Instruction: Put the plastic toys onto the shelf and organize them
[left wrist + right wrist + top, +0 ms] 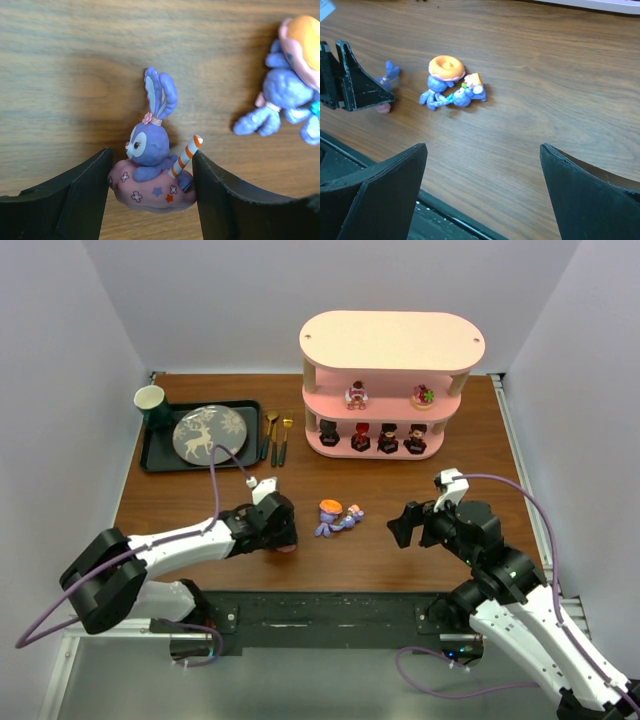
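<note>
My left gripper (pixel 151 160) was low over the wooden table (pixel 400 480). Its two fingers (pixel 75 200) were closed against both sides of the pink cloud base of a purple-blue bunny figurine (pixel 147 145), which lay on the table between them. My right gripper (pixel 482 147) hung above the table with its fingers wide apart and nothing between them.

Two more bunny toys lay touching each other on the table between the two grippers. One had an orange donut base; the other (pixel 465 96) lay on its side.

The pink shelf (pixel 392 340) stood at the far side. On its middle tier were two small pink-red figurines (pixel 357 395), well apart. On the lowest tier four dark figurines (pixel 374 438) stood in a row.
</note>
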{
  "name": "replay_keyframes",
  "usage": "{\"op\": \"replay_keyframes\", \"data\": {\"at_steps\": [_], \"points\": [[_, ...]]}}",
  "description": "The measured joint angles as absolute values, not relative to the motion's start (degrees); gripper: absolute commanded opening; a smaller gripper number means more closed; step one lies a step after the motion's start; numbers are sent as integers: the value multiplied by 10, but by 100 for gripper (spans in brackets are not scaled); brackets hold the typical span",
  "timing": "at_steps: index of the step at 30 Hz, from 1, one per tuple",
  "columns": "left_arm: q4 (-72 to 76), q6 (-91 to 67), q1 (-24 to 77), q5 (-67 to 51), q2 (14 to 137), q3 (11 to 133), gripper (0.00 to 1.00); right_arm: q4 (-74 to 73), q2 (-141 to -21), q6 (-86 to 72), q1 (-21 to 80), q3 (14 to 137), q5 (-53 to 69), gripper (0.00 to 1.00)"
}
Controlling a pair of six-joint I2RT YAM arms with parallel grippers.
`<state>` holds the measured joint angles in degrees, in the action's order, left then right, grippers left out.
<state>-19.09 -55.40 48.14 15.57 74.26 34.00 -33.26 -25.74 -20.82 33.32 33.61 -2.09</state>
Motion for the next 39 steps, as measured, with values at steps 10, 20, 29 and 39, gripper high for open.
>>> {"op": "replay_keyframes", "data": {"at_steps": [10, 20, 29, 39], "points": [[-164, -511, 568, 206, 642, 307, 13, -260, -297, -278, 333, 317, 62, 98], [-18, -297, 700, 336, 594, 291, 22, -214, -372, -394, 352, 328, 86, 98], [180, -53, 766, 412, 610, 272, 22, -165, -427, -471, 387, 353, 69, 92], [284, 72, 778, 445, 684, 273, 22, -76, -491, -531, 403, 359, 70, 80]]}}
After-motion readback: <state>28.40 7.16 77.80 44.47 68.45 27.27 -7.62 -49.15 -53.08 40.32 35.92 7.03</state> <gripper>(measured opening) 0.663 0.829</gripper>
